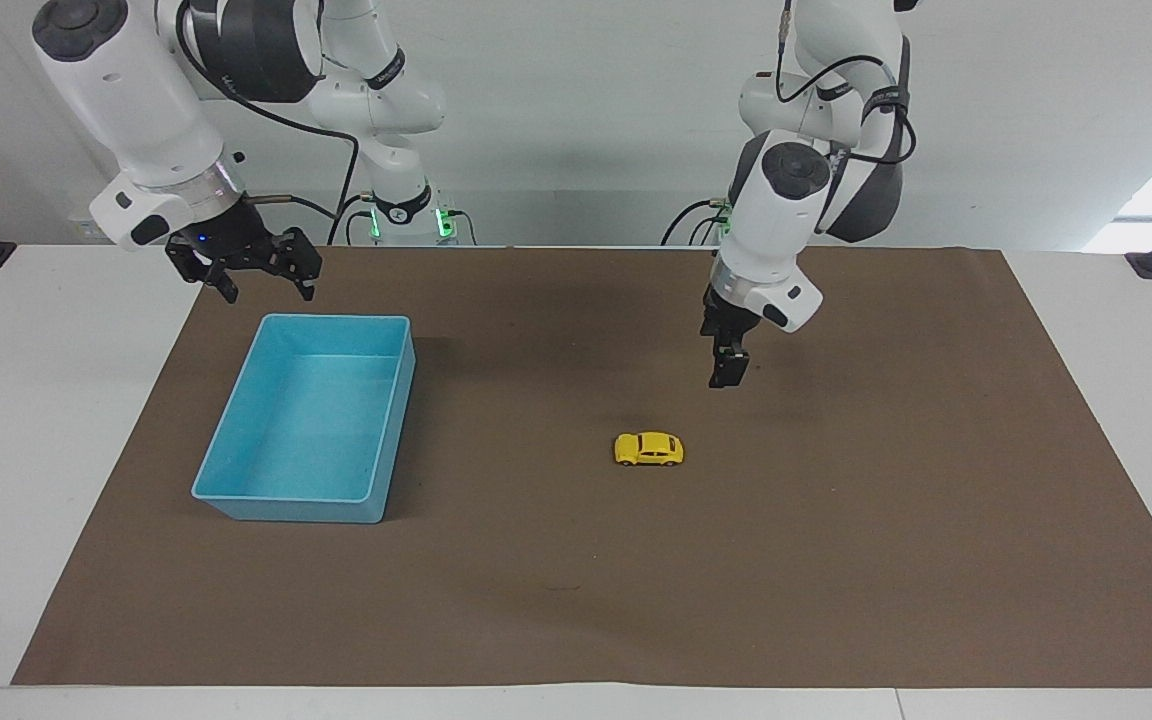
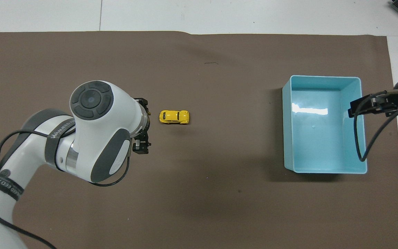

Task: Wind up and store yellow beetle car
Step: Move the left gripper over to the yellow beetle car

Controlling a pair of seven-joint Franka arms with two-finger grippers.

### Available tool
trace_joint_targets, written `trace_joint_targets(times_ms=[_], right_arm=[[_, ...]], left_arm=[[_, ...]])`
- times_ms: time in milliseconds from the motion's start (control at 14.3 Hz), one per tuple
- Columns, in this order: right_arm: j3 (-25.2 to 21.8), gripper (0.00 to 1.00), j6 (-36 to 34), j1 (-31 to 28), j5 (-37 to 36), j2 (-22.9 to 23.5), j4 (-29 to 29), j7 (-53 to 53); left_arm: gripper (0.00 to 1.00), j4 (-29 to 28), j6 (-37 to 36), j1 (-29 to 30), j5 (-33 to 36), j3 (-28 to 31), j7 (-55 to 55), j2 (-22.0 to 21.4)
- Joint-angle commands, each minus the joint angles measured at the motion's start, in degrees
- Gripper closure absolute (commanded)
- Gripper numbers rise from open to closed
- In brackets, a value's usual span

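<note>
The yellow beetle car (image 1: 649, 449) (image 2: 174, 117) stands on its wheels on the brown mat (image 1: 836, 560), about mid-table. My left gripper (image 1: 723, 378) (image 2: 143, 126) hangs open above the mat just beside the car, toward the left arm's end of the table. It does not touch the car and nothing is between its fingers. My right gripper (image 1: 261, 288) (image 2: 359, 109) waits open and empty in the air by the rim of the blue bin (image 1: 336, 320) (image 2: 323, 76).
The blue bin is empty and sits on the mat toward the right arm's end of the table. A black cable (image 2: 358, 145) from the right arm loops over the bin. White tabletop (image 1: 56, 400) surrounds the mat.
</note>
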Motion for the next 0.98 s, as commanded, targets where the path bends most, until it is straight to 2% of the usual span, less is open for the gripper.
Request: trace_joint_targets(times_ms=[0,561,911], right_arm=[[0.3,0.0,0.47,-0.32,0.27,-0.95,-0.88,0.14],[0.3,0.0,0.47,-0.32,0.27,-0.95,-0.88,0.14],[0.3,0.0,0.47,-0.32,0.27,-0.95,-0.88,0.14]], left_arm=[[0.0,6.71,0.66,-1.39,0.27,0.98,-5.22,7.01],[0.0,19.03,1.36,-3.4,2.63,1.07,-10.85,21.43],[0.0,17.19,4.45,-2.62,3.34,0.98,-12.27,21.54]])
